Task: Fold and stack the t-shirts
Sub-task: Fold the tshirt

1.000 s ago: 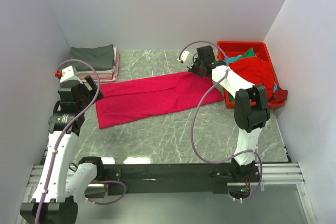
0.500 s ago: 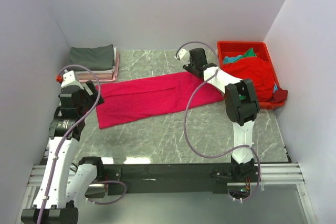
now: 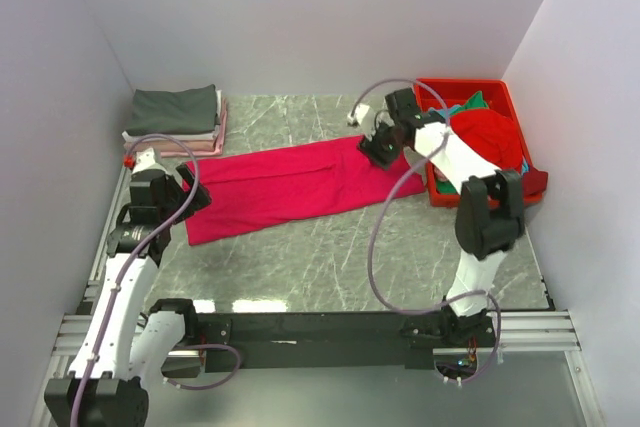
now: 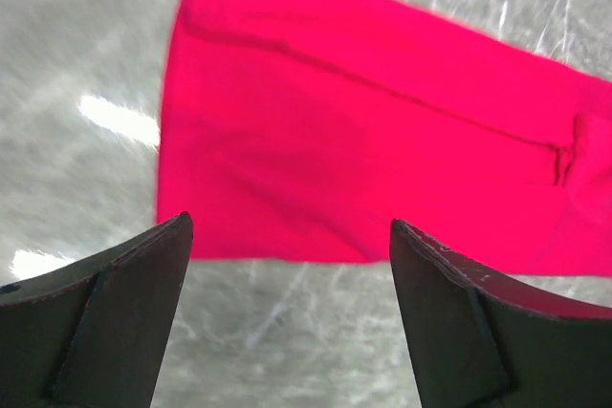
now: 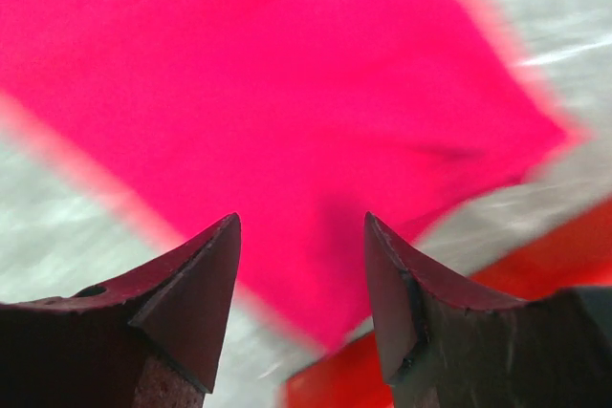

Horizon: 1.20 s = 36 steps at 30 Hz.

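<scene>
The long crimson-pink cloth t-shirt (image 3: 290, 185) lies as a flat folded strip on the grey marbled desk (image 3: 300, 257), and the right wrist view cuts off most of its length. The left claw (image 4: 287, 226) hangs wide open and empty over its near-left corner, the right claw (image 5: 301, 222) part open and empty over its blurred right end. A far-left stack of folded shirts (image 3: 178, 117) shows dark grey on top, white and pale pink only as edges, while a heaped red shirt (image 3: 490, 142) in the rigid red plastic bin (image 3: 470, 84) hides most of a teal-green shirt (image 3: 465, 107).

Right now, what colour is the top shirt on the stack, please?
The top shirt is dark grey; top external view.
</scene>
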### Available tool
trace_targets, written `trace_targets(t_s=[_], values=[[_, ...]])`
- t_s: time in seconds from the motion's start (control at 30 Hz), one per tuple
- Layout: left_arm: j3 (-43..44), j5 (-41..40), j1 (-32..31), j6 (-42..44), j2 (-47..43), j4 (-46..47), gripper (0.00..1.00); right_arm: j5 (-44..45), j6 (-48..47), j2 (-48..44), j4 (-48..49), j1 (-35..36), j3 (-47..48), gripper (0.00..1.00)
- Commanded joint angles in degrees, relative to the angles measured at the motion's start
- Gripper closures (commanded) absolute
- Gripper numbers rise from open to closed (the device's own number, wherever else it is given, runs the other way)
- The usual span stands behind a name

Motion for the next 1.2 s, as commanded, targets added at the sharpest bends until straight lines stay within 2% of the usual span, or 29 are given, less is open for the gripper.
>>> trace_targets(t_s=[0.0,0.07,0.17,0.2,0.23,0.3,0.33,0.37,0.4,0.47,0.57,0.67,0.83,1.17], values=[[-1.6,2.8,0.3,-7.0,1.3,2.7,0.11,-13.7,-6.4,-8.4,-11.8,1.2,-8.0,0.38],[-1.3,-0.1,0.3,-10.2,2.4,3.1,0.1,-14.0,-8.9,-13.0,-10.0,2.6,-14.4,0.38],[2.2,-2.9,2.6,-11.9,6.4,2.6,0.09,-12.4,-10.9,-18.1,-1.6,9.4,-21.8,0.38],[3.5,-3.1,3.9,-11.8,8.4,1.6,0.09,-10.8,-10.6,-18.7,0.0,12.9,-22.9,0.38],[4.9,-3.5,4.6,-11.4,9.1,1.3,0.1,-8.7,-9.9,-18.9,2.1,19.7,-23.5,0.38],[8.8,-6.4,5.4,-8.9,9.0,-0.4,0.09,-1.2,-8.6,-18.4,10.9,27.0,-24.4,0.38],[9.8,-8.1,5.6,-8.2,8.3,-1.2,0.09,1.3,-7.4,-17.3,14.2,33.3,-24.5,0.38],[11.2,-11.7,5.8,-7.3,5.8,-1.8,0.09,3.5,-6.7,-16.3,21.5,36.2,-24.0,0.38],[11.6,-13.2,5.7,-6.9,4.1,-2.4,0.08,8.5,-5.9,-15.2,24.8,38.7,-23.3,0.37],[11.7,-16.1,5.8,-6.1,-2.1,-3.6,0.05,12.2,-6.2,-10.0,31.4,45.5,-19.6,0.37],[10.4,-17.2,5.9,-5.0,-10.7,-3.1,0.05,18.7,-6.4,-1.8,37.7,51.8,-13.2,0.36],[10.9,-19.1,5.7,-5.2,-15.1,-5.5,0.05,23.2,-4.1,8.5,39.8,55.1,-5.5,0.37],[12.0,-17.8,5.7,-4.1,-16.1,-7.8,0.05,25.9,-3.9,16.4,41.5,56.8,1.1,0.38],[12.8,-14.1,5.5,-4.5,-16.8,-8.0,0.05,29.8,-2.0,24.6,44.4,56.9,5.5,0.43]])
